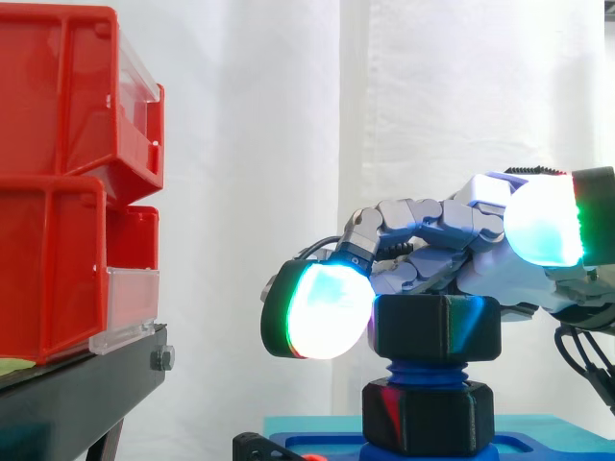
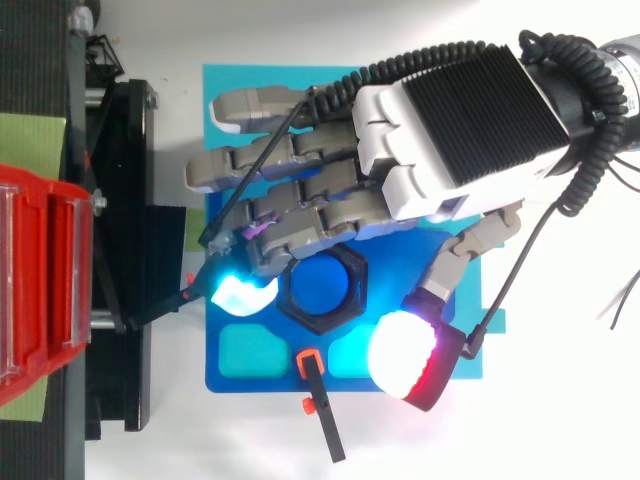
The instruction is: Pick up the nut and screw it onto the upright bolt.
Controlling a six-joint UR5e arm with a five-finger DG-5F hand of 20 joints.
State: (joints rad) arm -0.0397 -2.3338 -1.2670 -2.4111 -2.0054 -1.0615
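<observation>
The nut (image 1: 437, 327) sits on the bolt (image 1: 423, 371) beneath the hand's (image 2: 455, 115) released fingers (image 1: 325, 309); one pad is just beside its left side.

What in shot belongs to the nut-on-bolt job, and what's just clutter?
Job:
hand
black nut, sitting atop the bolt
blue bolt
blue base

Clutter:
red bins
black stand
small black-and-orange clamp
</observation>
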